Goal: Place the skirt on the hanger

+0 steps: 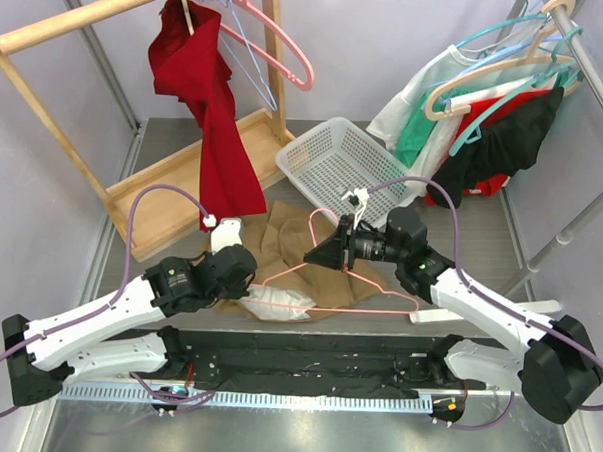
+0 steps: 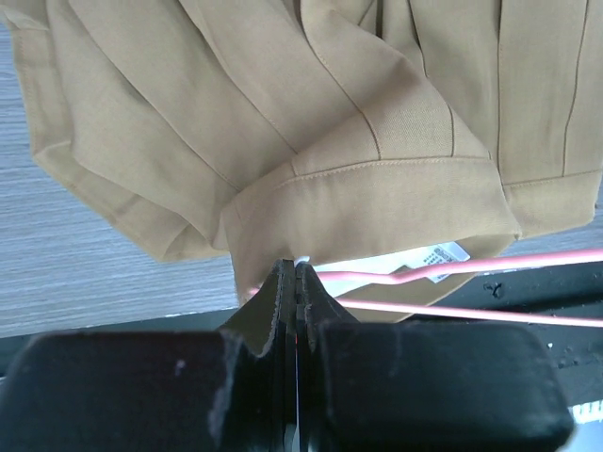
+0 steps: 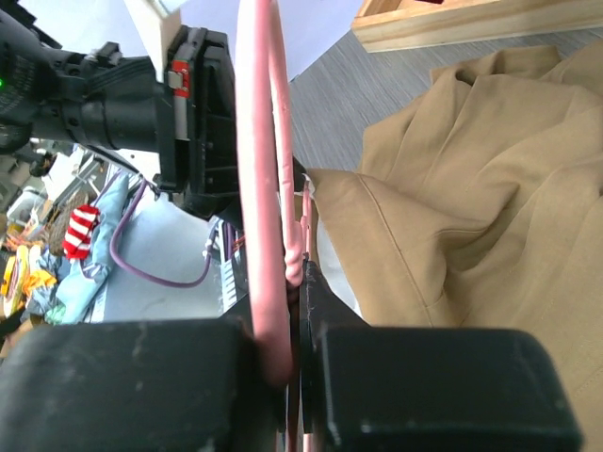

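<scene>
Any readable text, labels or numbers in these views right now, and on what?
No text can be read in any view.
White tag at the edge of the tan skirt: tiny dark print, too small and blurred to read.

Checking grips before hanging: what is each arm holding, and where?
The left gripper pinches the skirt at a stitched edge; the right gripper clamps the pink hanger near its neck.

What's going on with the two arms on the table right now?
The left gripper is shut on an edge of the crumpled tan fabric skirt, which lies on the grey table. The right gripper is shut on the thin pink wire hanger, whose lower wires run close to that pinched edge. The skirt isn't on the hanger yet.
</scene>
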`<move>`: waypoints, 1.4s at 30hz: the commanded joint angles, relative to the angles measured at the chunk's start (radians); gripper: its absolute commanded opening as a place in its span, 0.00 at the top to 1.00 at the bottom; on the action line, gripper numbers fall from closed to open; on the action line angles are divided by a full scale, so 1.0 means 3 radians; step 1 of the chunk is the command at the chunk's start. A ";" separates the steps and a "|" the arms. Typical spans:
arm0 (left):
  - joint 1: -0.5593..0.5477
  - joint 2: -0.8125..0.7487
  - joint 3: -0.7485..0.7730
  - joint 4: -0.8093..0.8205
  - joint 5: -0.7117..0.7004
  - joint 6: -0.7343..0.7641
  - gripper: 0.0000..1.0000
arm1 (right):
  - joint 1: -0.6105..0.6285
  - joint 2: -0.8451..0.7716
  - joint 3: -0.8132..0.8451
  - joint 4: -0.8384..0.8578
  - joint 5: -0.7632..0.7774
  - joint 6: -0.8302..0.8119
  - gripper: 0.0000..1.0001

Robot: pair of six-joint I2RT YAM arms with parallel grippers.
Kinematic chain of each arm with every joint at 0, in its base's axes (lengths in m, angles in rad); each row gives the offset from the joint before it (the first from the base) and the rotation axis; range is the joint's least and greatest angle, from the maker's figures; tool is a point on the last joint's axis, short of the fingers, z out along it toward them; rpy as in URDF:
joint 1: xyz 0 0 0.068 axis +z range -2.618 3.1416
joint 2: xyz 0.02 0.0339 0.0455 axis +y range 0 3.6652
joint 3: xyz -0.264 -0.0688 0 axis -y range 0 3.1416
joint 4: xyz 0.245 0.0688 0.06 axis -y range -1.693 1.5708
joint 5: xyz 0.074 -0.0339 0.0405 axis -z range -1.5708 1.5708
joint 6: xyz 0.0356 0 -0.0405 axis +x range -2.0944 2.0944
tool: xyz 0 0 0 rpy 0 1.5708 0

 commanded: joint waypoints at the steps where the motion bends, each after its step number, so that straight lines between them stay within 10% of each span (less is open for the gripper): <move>1: 0.0009 -0.0039 0.0147 -0.0013 -0.0192 -0.0105 1.00 | 0.0056 0.0046 -0.0272 0.0999 0.0183 0.0303 0.99; 10: 0.0014 -0.0019 0.0148 0.0007 -0.0218 -0.0121 1.00 | 0.0081 0.0271 -0.0712 0.2094 0.0459 0.0615 0.99; 29: 0.0035 -0.0080 0.0204 -0.0253 -0.0550 -0.0346 0.99 | 0.0096 0.0204 -0.0651 0.1875 0.0516 0.0488 0.99; 42: 0.0065 -0.0244 0.0046 -0.0699 -0.0852 -0.0862 0.60 | 0.0122 0.0342 -0.0610 0.1993 0.0506 0.0539 0.99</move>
